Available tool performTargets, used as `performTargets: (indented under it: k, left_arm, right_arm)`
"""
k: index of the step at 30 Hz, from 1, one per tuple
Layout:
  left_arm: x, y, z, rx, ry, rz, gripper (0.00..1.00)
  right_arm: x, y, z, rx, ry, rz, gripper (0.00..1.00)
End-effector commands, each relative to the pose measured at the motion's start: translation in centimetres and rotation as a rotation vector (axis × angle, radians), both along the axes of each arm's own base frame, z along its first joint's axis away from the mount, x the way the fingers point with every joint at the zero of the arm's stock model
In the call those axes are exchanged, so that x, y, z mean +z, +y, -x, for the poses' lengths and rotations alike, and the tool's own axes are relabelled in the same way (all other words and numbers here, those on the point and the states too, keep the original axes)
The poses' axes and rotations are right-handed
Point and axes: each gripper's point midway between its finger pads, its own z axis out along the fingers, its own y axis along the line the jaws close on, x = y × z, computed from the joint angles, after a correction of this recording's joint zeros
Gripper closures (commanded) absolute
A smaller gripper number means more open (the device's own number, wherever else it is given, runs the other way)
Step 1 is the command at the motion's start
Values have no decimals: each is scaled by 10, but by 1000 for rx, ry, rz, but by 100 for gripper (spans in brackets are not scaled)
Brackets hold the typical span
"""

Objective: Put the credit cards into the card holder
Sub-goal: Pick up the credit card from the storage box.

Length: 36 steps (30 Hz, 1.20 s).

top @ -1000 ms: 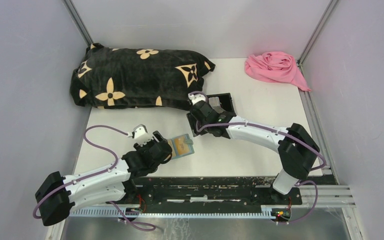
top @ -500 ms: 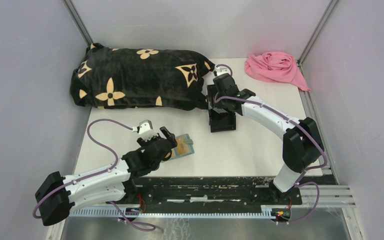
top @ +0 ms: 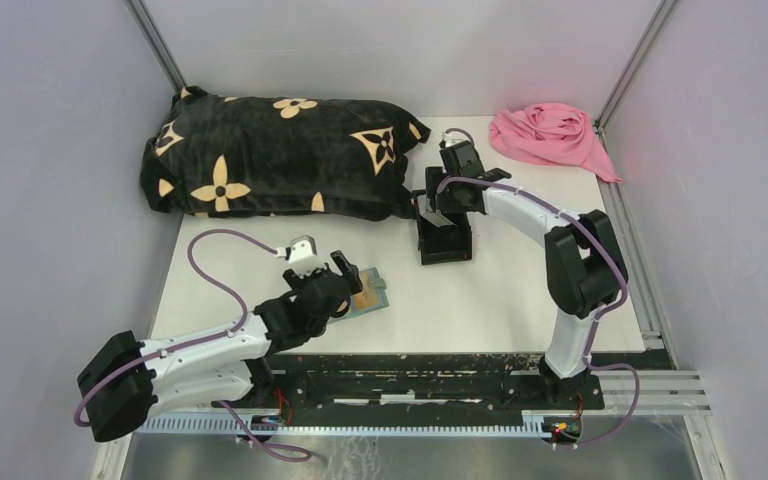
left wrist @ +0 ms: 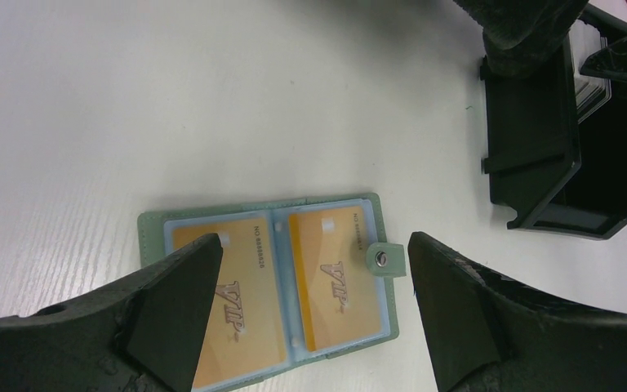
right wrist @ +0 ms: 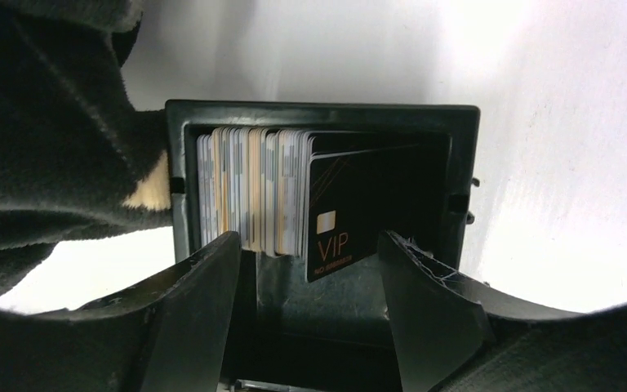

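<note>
Right wrist view: the right tool [right wrist: 304, 245] gapes empty over the credit cards [right wrist: 245, 184] packed on edge in a black box [right wrist: 318, 114], so closing could pinch several. Over the unfolded card holder [left wrist: 282, 282] on the worktop [left wrist: 212, 98] the left tool [left wrist: 312, 245] hovers, also open and empty

Right end effector [right wrist: 306, 245] moved over black box [top: 447, 250], box turned; left end effector [left wrist: 312, 241] opened wider.

Clutter I saw on the worktop [top: 520, 290]
Patterned black blanket [top: 270, 160] lay back left, pink cloth [top: 550, 135] back right, black box [top: 445, 245] beside the blanket.
</note>
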Motion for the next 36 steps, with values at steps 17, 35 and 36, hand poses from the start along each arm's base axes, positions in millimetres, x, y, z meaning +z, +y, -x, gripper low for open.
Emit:
performTargets:
  k: [17, 35, 36]
  left_arm:
    - [25, -27, -21, -28, -70, 12, 8]
    - [-1, -102, -54, -206, 21, 19, 11]
    - [-4, -104, -57, -205, 26, 11, 11]
  right_arm:
    - [-9, 13, -18, -11, 40, -273, 35]
    - [5, 19, -13, -11, 37, -325, 45]
    - [6, 19, -14, -11, 37, -327, 46]
